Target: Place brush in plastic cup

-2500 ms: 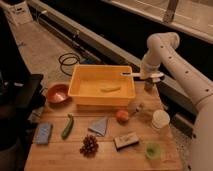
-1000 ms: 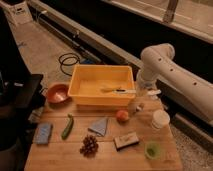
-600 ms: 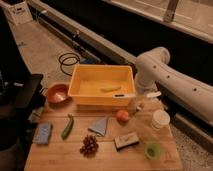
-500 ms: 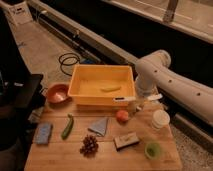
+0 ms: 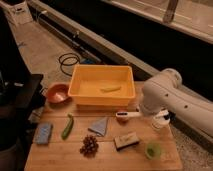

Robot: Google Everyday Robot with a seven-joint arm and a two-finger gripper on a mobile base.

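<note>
Filling the lower half of the view, your wooden bench [image 5: 105, 161] carries everything, and the robot's thick white arm [image 5: 172, 97] reaches in over its right edge. A big yellow bin [image 5: 102, 99] sits at the back centre with a yellowish curved piece [image 5: 111, 89] lying inside. A red-orange bowl [image 5: 57, 93] stands just left of the bin. Nearer the front lie a blue sponge [image 5: 43, 133] at the left, a green vegetable [image 5: 67, 126] beside it, a grey folded cloth [image 5: 99, 126] in the middle, and a bunch of dark grapes [image 5: 89, 145] ahead of the cloth. A tan-topped rectangular block [image 5: 126, 141] rests right of the grapes. A white tub [image 5: 160, 121] stands by the arm at the right. Your pincer [image 5: 141, 113] sits just in front of the bin's right corner, clamped narrowly on the brush [image 5: 129, 114], which sticks out level to the left, over a small orange fruit [image 5: 121, 119]. The plastic cup [image 5: 153, 150] stands upright at the front right, well apart from the brush.
</note>
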